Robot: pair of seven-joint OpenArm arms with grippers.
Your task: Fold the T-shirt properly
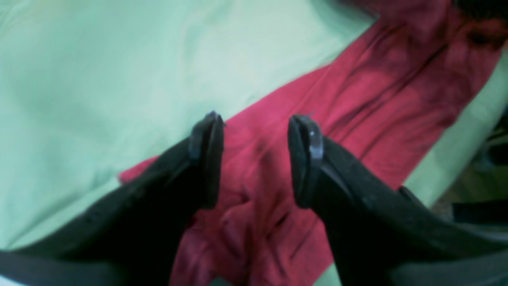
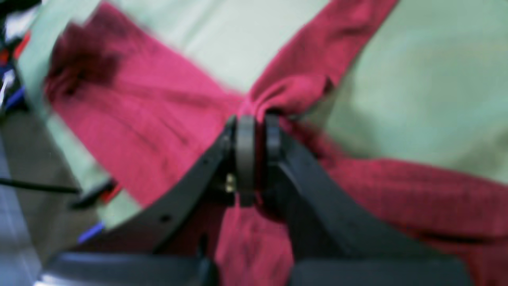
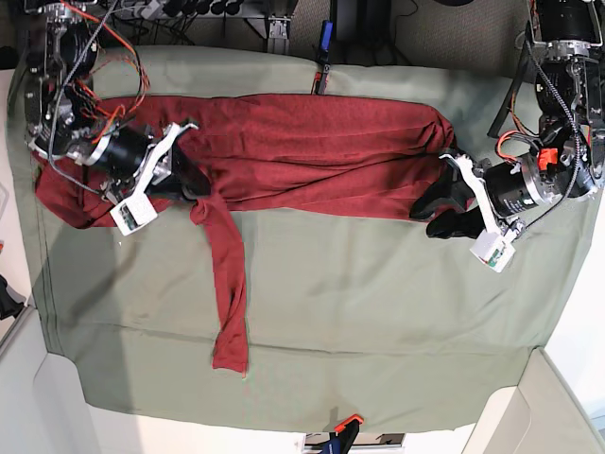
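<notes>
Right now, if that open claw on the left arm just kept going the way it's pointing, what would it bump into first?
Most likely the T-shirt. The left gripper stands open, empty, aimed at the red cloth spread ahead of it. How far above the cloth it hangs is unclear from these views.

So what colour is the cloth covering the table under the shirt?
Pale sage green, plain, no pattern. The table cloth shows best in the base view.

A sage-green table cloth (image 3: 378,312) covers the table, with cables (image 3: 123,57) behind it.
</notes>
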